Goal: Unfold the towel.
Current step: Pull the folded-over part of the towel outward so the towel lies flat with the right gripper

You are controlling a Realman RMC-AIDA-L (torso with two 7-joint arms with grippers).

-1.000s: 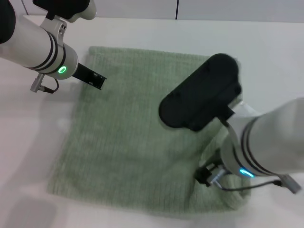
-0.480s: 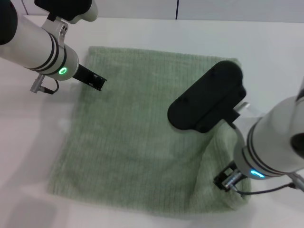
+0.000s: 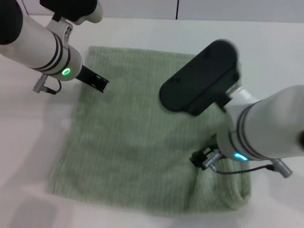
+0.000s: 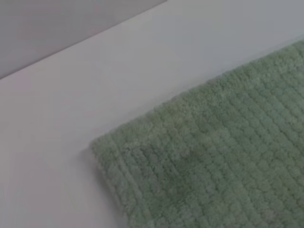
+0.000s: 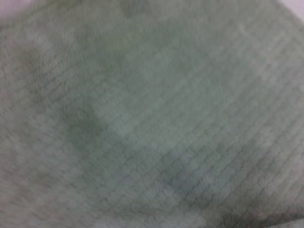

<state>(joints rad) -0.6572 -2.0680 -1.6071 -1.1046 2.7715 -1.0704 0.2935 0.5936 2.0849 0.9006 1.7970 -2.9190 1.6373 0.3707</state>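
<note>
Since half a second ago, the right gripper (image 3: 210,145) has moved back toward the middle of the towel (image 3: 133,137); the left gripper (image 3: 97,83) stays at its far-left corner. Head view shows the whole towel flat on the white table (image 3: 266,42), roughly square, with a bunched near-right corner. Left wrist view shows only one hemmed corner (image 4: 102,147); right wrist view only ribbed cloth. Whether the grippers are open or closed cannot be told.

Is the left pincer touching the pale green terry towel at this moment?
Cannot tell. In the head view the left pincer sits over the pale green terry towel near its far left corner, but no gap or contact shows; the left wrist view shows only a towel corner on the table.
</note>
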